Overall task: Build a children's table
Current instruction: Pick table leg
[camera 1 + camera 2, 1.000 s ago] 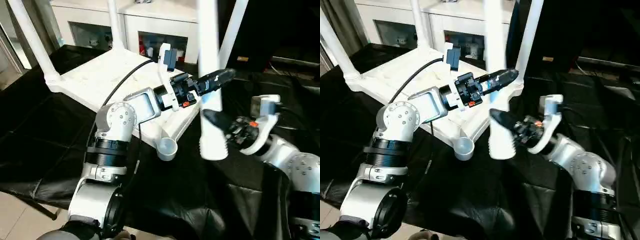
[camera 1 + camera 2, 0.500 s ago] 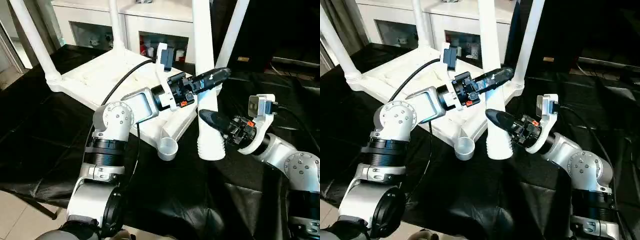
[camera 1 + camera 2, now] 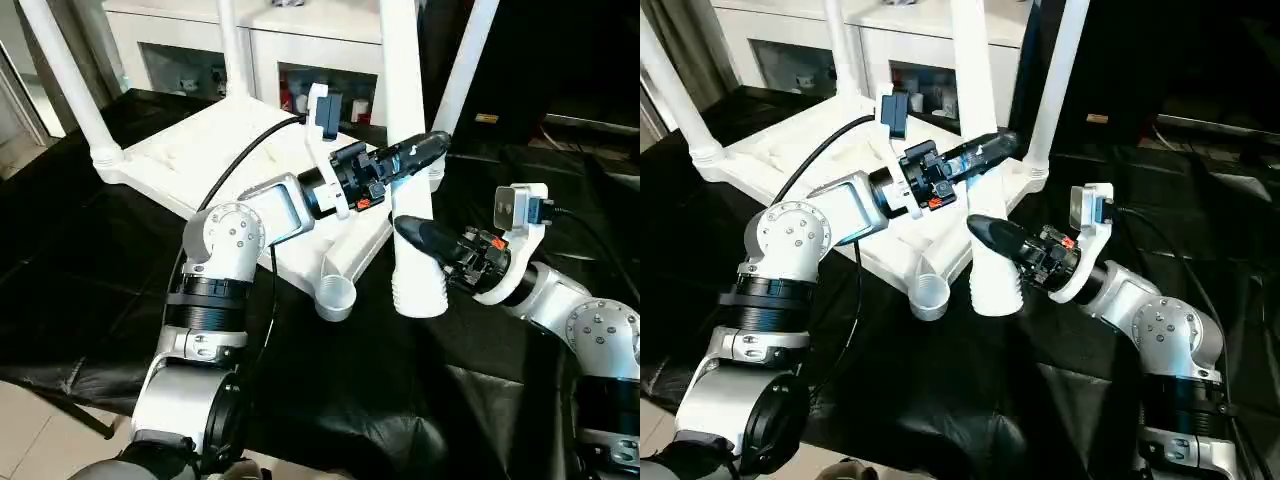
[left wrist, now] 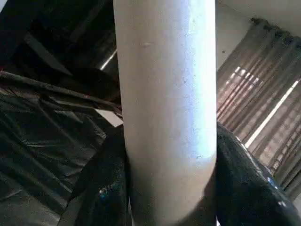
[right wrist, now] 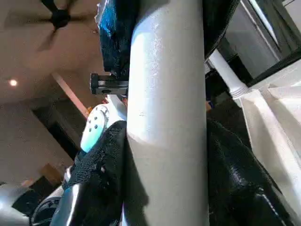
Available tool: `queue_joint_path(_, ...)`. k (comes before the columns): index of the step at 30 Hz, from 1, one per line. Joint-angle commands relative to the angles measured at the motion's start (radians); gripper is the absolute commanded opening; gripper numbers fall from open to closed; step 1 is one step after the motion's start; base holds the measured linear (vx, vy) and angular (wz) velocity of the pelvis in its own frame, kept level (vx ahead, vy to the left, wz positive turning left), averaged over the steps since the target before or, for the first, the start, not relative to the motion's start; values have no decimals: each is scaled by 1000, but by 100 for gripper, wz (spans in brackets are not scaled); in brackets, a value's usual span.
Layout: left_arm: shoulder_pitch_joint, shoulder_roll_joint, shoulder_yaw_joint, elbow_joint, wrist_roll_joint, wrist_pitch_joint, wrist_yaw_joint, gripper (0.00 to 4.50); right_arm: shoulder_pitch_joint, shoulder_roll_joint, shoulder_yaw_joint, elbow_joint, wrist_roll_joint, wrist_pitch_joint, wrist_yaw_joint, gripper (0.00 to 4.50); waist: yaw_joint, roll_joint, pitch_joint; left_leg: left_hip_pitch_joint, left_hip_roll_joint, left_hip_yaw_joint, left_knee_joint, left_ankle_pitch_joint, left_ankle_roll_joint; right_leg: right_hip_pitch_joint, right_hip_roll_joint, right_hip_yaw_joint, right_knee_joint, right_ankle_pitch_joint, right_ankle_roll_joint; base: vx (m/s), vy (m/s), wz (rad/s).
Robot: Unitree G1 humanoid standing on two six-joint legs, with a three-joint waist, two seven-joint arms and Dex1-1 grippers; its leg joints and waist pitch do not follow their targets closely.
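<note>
Now the left gripper [image 3: 418, 155] has its fingers clamped around the loose leg [image 3: 402, 120], where a second ago they stood wide apart on either side of it; the right gripper [image 3: 418, 238] keeps its own fingers clamped on the same leg lower down, just above the ribbed foot end. The leg, which hung nearly upright in the right gripper alone, still stands close to upright between the two holds, its lower end hovering over the black counter [image 3: 90, 270] beside the empty corner socket [image 3: 337, 297]. Judged from this, the two-point hold gives control enough to steer the leg toward that socket, the one corner not yet filled. The tabletop [image 3: 210, 150] lies upside down on the counter with three legs already standing in it. The head views give the whole layout: both arms, the socket and the gap between it and the leg's end. The left wrist view gives what they cannot, the dark fingers [image 4: 106, 188] pressed against both flanks of the leg; the right wrist view shows likewise for its fingers [image 5: 101, 165], with the left gripper visible above.
</note>
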Motion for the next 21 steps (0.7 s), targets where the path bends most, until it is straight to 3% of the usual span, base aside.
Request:
queue_joint_path(1,-1,-2,-11,-16,0,-12,1,196,-15,-13,3,20,-40,-21,-32,187,3,-24,-76,14,22,-5,-62,-105,36,57,-78,40,-84,-271,-150,0,0,0)
queue_joint_path(2,-1,-1,-11,-18,0,-12,2,195,-16,-11,5,21,-46,-27,-37,243,4,-23,-77,15,22,-5,-62,-103,35,57,-79,40,-83,-272,-148,0,0,0)
queue_joint_path(6,2,4,-25,-34,43,-54,35,190,-26,0,20,26,-82,-56,-73,277,1,-20,-75,16,22,-6,-63,-107,29,56,-77,40,-84,-268,-149,0,0,0)
queue_joint_path(9,-2,12,-58,-41,124,-117,89,189,-26,9,59,-6,-171,-151,-125,303,1,-17,-77,16,25,-8,-64,-110,19,56,-79,41,-83,-261,-136,0,0,0)
queue_joint_path(15,-27,39,-155,-35,350,-229,290,189,-54,71,166,-3,-394,-317,-324,303,-9,-12,-77,18,24,-9,-66,-124,2,53,-77,42,-81,-254,-126,0,0,0)
queue_joint_path(21,-28,20,-179,-73,407,-218,385,189,-96,157,231,99,-544,-451,-490,303,-21,-11,-76,16,23,-8,-66,-135,2,51,-77,44,-78,-234,-153,0,0,0)
